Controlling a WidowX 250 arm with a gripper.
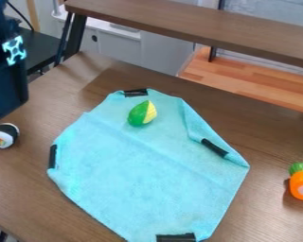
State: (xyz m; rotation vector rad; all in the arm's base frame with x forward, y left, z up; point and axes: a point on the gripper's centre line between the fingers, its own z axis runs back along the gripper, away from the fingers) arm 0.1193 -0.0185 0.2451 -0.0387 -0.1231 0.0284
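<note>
One black gripper (6, 92) is at 10 o'clock; whether its claw is apart or together cannot be told. Near it, at 9 o'clock, the toy sushi roll (4, 135) lies on the brown table (262, 127), wood separating it from the blue cloth (147, 175). Black tape strips (176, 237) mark the cloth's edges; toy corn (142, 113) rests toward its 12 o'clock edge. At 4 o'clock, the toy carrot (301, 183) lies well apart from the cloth.

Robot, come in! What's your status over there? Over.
Arm at view's left edge. Toy sushi roll just below it in view, on table. Turquoise cloth alongside, bearing green-and-yellow toy. Toy carrot far right.
</note>
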